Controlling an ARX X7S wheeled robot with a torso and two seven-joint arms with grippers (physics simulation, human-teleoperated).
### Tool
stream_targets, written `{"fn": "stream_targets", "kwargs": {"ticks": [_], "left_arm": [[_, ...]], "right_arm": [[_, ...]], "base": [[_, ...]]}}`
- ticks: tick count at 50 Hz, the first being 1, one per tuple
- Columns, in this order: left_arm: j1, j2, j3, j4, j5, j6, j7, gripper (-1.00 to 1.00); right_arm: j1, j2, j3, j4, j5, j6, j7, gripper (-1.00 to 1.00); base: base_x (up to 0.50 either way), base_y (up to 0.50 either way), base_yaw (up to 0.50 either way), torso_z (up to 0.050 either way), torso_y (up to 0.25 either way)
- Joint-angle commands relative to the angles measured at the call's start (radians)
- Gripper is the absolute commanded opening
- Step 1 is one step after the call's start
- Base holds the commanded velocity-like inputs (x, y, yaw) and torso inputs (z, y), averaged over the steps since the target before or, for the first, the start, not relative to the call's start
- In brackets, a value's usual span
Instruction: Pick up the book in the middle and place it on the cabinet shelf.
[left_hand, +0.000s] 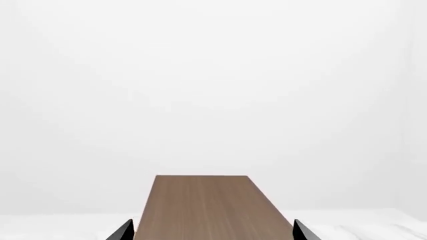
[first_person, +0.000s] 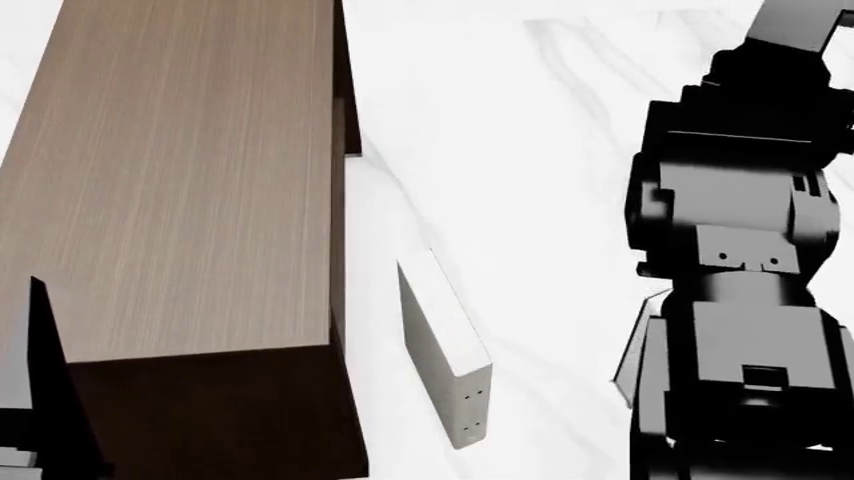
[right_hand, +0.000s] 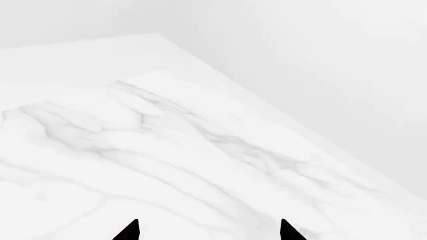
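The cabinet shelf (first_person: 174, 190) is a large brown wood-grain block with darker sides, lying at the left of the head view. Its top also fills the lower middle of the left wrist view (left_hand: 203, 205). The dark grey book is partly hidden behind my right arm in the head view. My left gripper (left_hand: 213, 233) is open and empty, its two black fingertips (left_hand: 123, 232) spread wide above the cabinet's top. My right gripper (right_hand: 210, 233) is open and empty above the bare marble table; its fingertips (right_hand: 131, 232) stand far apart.
An off-white book (first_person: 443, 345) with small dots on its spine stands on edge on the white marble table (first_person: 534, 150), just right of the cabinet. My black right arm (first_person: 741, 300) fills the right side. The table's far edge (right_hand: 280, 115) shows in the right wrist view.
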Motion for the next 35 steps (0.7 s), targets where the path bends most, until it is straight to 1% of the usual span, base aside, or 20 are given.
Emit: {"fn": "stream_targets", "kwargs": {"ticks": [1,4,13,15,16,18,20,25,35], "left_arm": [[-0.001,-0.014,0.001,0.001,-0.011,0.006,-0.014,1.00],[-0.004,-0.018,0.000,0.004,-0.016,0.006,-0.018,1.00],[-0.002,-0.025,0.007,-0.009,-0.016,0.023,-0.023,1.00],[-0.002,-0.027,0.006,-0.008,-0.018,0.025,-0.025,1.00],[-0.002,-0.028,0.006,-0.009,-0.018,0.026,-0.026,1.00],[-0.002,-0.030,0.007,-0.007,-0.019,0.026,-0.028,1.00],[-0.003,-0.032,0.007,-0.004,-0.022,0.024,-0.032,1.00],[-0.003,-0.036,0.009,-0.003,-0.024,0.027,-0.037,1.00],[-0.003,-0.047,0.010,-0.004,-0.034,0.041,-0.043,1.00]], "right_arm": [[0.032,-0.003,0.142,0.029,0.031,0.072,0.151,1.00],[0.034,0.003,0.215,0.029,0.046,0.130,0.218,1.00],[0.026,0.004,0.359,0.029,0.028,0.153,0.297,1.00],[0.029,0.009,0.398,0.029,0.021,0.247,0.340,1.00],[0.029,0.007,0.396,0.029,0.007,0.246,0.321,1.00],[0.025,0.003,0.414,0.029,0.002,0.184,0.283,1.00],[0.025,0.004,0.427,0.029,-0.013,0.209,0.297,1.00],[0.027,0.001,0.456,0.029,-0.034,0.211,0.297,1.00],[0.021,-0.008,0.482,0.029,-0.064,0.221,0.261,1.00]], "base": [[0.00,0.00,0.00,0.000,0.000],[0.00,0.00,0.00,0.000,0.000],[0.00,0.00,0.00,0.000,0.000],[0.00,0.00,0.00,0.000,0.000],[0.00,0.00,0.00,0.000,0.000],[0.00,0.00,0.00,0.000,0.000],[0.00,0.00,0.00,0.000,0.000],[0.00,0.00,0.00,0.000,0.000],[0.00,0.00,0.00,0.000,0.000]]}}
